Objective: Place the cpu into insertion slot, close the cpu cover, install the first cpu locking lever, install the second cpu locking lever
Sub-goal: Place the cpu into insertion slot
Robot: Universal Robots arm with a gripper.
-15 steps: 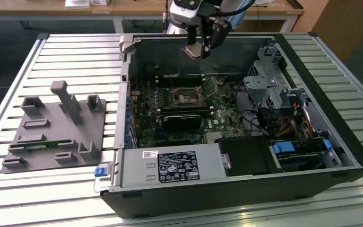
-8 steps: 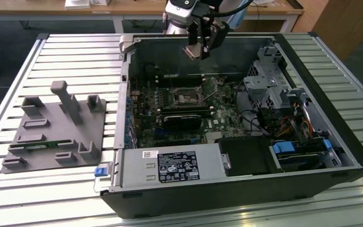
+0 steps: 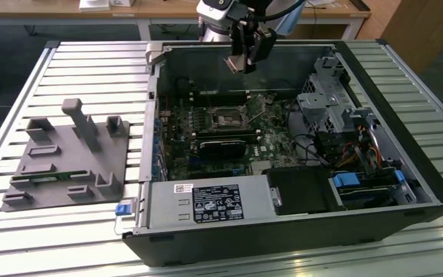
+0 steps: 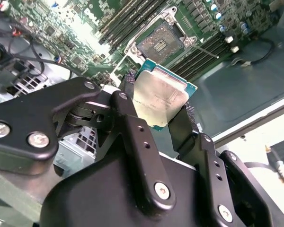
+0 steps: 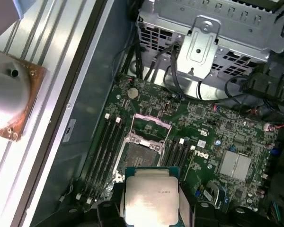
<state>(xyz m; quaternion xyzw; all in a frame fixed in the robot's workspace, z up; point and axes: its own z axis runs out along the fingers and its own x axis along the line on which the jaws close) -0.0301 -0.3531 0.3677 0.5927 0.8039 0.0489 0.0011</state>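
**Exterior view.** The open computer case (image 3: 283, 242) lies on its side on the slatted tabletop (image 3: 90, 63). A grey moulded fixture (image 3: 67, 156) sits beside it, toward the tabletop edge at the exterior view's left. The power supply (image 3: 206, 202) runs along the near wall of the case. The arm (image 3: 220, 20) hangs over the far wall of the case, with the jaws raised above the motherboard (image 3: 221, 138).

**Both wrist views.** The jaws are closed on the cpu (image 4: 161, 97) (image 5: 151, 201), one jaw on each of two opposite edges. The cpu is in the air, clear of the board and just to one side of the insertion slot (image 4: 161, 41) (image 5: 141, 156).

**Orientation.** The pale metal top of the cpu faces the wrist cameras. In the second wrist view its green carrier rim shows along the free edges. The chip is square, so no long axis can be told. Its edges are turned at a clear angle to those of the slot.

**First wrist view.** The cpu cover (image 5: 151, 125) stands swung up from the slot edge on the side toward the metal drive cage (image 5: 213, 28). The slot's dark centre is exposed. Long black memory slots (image 5: 106, 151) flank the insertion slot.
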